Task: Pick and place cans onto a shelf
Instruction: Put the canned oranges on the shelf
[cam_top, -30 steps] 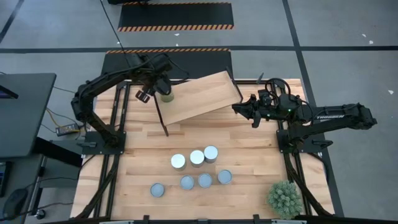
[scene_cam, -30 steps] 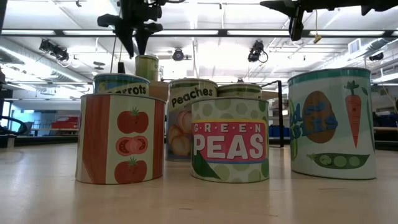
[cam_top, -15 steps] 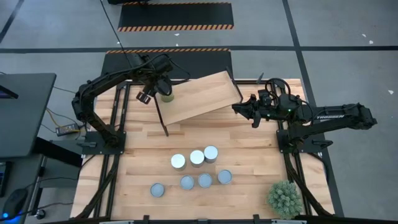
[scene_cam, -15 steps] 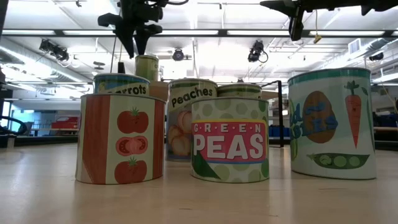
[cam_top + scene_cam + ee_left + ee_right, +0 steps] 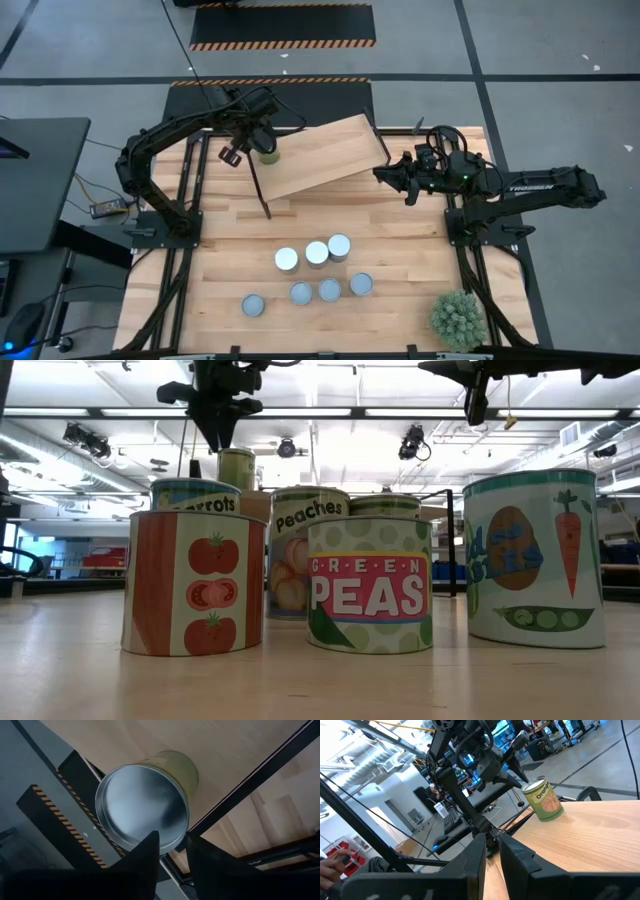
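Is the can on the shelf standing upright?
Yes. The can stands upright on the shelf, lid on top, label reading level.

Just under the black left pincer stands a can with a yellow-green side, a shiny silver top and an orange fruit picture. The shelf it stands on is light wood. Far from that pincer, one can has red tomatoes and stripes, another has white "PEAS" letters on a pink band and green dots.
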{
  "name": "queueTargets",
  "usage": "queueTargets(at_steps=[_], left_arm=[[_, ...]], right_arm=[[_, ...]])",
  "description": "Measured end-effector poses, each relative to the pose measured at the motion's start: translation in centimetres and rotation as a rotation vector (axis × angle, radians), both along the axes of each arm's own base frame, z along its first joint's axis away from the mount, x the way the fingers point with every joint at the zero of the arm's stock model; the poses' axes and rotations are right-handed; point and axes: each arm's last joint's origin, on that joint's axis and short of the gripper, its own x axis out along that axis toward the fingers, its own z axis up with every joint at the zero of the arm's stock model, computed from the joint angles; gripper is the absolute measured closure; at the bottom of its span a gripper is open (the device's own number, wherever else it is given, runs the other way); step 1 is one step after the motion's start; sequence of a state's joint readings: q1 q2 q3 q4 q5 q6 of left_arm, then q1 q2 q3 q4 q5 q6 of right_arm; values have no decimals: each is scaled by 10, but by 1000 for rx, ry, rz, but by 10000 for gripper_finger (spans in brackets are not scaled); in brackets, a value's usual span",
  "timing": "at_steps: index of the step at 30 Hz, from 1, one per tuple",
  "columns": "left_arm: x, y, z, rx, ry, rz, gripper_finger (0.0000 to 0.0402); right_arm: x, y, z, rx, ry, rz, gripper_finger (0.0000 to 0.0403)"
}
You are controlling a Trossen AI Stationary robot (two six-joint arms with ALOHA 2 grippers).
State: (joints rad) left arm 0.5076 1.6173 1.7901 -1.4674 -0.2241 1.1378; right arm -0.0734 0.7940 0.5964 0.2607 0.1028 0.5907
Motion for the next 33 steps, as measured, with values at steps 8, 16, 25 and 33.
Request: queueTargets(at_steps=[8,16,25,33], left_arm=[[-1,-1,0,-22,0,-1,323],[0,-2,-1,-50,-20,17,359],[3,-6,-3,-64,-7,-7,370],[10,-6,-7,-68,-14,10,378]], right_arm=[[0,0,0,0,0,0,341],[0,0,0,0,0,0,341],[0,0,0,0,-1,1,341],[0,0,3,-1,-33,3,341]])
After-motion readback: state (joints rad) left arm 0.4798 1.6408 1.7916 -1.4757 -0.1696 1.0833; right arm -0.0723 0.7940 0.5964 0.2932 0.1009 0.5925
